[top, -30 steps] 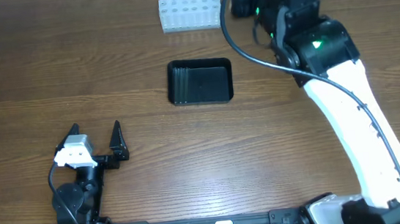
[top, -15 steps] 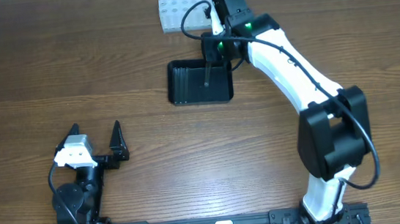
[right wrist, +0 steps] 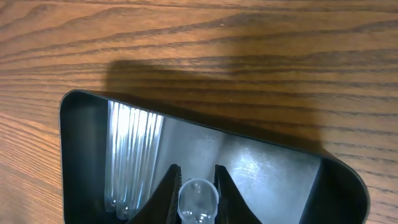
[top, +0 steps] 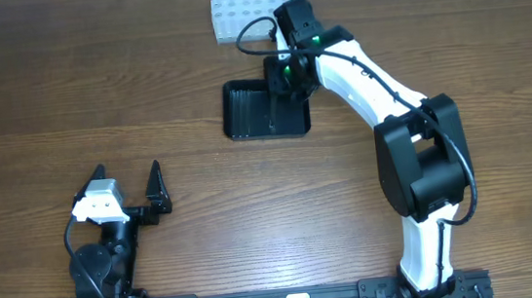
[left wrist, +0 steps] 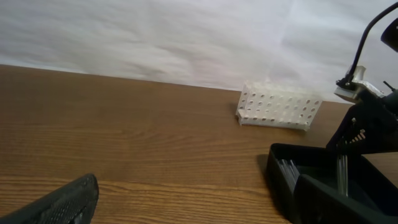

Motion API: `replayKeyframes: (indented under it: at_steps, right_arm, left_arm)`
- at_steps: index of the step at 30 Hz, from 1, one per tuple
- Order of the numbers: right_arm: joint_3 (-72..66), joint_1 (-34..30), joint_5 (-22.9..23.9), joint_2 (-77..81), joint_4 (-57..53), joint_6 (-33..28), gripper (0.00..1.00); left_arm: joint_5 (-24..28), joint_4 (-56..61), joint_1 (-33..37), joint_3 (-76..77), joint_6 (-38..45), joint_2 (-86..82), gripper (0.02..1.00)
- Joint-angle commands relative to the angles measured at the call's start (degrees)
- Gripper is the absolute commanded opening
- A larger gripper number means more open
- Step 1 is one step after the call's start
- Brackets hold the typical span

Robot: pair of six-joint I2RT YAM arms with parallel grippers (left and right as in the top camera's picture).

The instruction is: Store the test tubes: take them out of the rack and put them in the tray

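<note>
A brown wooden table (top: 63,71) with dark, streaked grain spread across the whole work area. Behind its far edge stood a plain white backdrop (left wrist: 155,37), faintly creased and evenly lit. Soft shadows lay on the wood.

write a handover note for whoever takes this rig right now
Right gripper: shut on a test tube, held over the black tray, not yet released.
Left gripper: open, holding nothing, near its base at the table's left, away from the job.
Done: several tubes lie side by side along one tray wall.
Left: lay the held tube in the tray, then check the white rack beyond the tray. I cannot tell whether any tubes remain in it.
</note>
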Motion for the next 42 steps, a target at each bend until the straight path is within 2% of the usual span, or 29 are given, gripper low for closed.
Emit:
replayKeyframes:
  at_steps: [1, 3, 5, 7, 12, 14, 15, 16, 18, 21, 24, 28, 32, 36, 42]
  right_arm:
    - [0.11, 1.81, 0.17, 1.73, 0.85, 0.59, 0.211]
    - [0.24, 1.79, 0.17, 1.51, 0.87, 0.55, 0.283]
    - [0.35, 1.75, 0.85, 0.44, 0.79, 0.04, 0.419]
    - [0.35, 1.75, 2.97, -1.9, 0.35, -0.9, 0.509]
    - [-0.66, 0.15, 5.99, -14.01, -0.28, -7.48, 0.805]
    - [-3.32, -2.01, 5.97, -21.14, 2.62, -11.67, 0.963]
    - [-5.64, -3.63, 5.95, -25.27, 5.55, -14.23, 0.991]
    - [-11.28, -7.74, 5.81, -32.98, 12.09, -16.9, 0.993]
    - [-17.68, -13.31, 5.25, -41.22, 17.09, -17.09, 0.991]
    - [-26.71, -22.03, 5.22, -53.44, 17.38, -17.55, 0.993]
    - [-37.55, -27.04, 5.38, -65.88, 18.62, -20.85, 0.991]
    - [-50.58, -27.87, 8.17, -81.53, 21.79, -23.3, 0.993]
    - [-59.6, -27.89, 11.32, -94.9, 21.88, -21.0, 0.993]
    - [-68.35, -27.89, 11.54, -107.93, 21.77, -19.19, 0.993]
    - [-76.13, -26.71, 11.54, -117.98, 20.48, -18.75, 0.993]
  left_arm:
    - [-0.68, 0.17, 0.42, -0.52, 0.85, -0.42, 1.0]
    - [-0.68, 0.17, 0.42, -0.52, 0.85, -0.42, 1.0]
    - [-0.68, 0.17, 0.42, -0.52, 0.85, -0.42, 1.0]
    - [-0.68, 0.17, 0.42, -0.52, 0.85, -0.42, 0.998]
    - [-0.68, 0.17, 0.42, -0.52, 0.85, -0.42, 1.0]
    - [-0.68, 0.17, 0.42, -0.52, 0.85, -0.42, 1.0]
    - [-0.68, 0.17, 0.42, -0.52, 0.85, -0.42, 0.998]
    - [-0.68, 0.17, 0.42, -0.52, 0.85, -0.42, 1.0]
    - [-0.68, 0.17, 0.42, -0.52, 0.85, -0.42, 0.998]
    - [-0.68, 0.17, 0.42, -0.52, 0.85, -0.42, 0.998]
    - [-0.68, 0.17, 0.42, -0.52, 0.85, -0.42, 1.0]
    - [-0.68, 0.17, 0.42, -0.52, 0.85, -0.42, 0.998]
    - [-0.68, 0.17, 0.42, -0.52, 0.85, -0.42, 1.0]
    - [-0.68, 0.17, 0.42, -0.52, 0.85, -0.42, 1.0]
    - [-0.68, 0.17, 0.42, -0.52, 0.85, -0.42, 1.0]
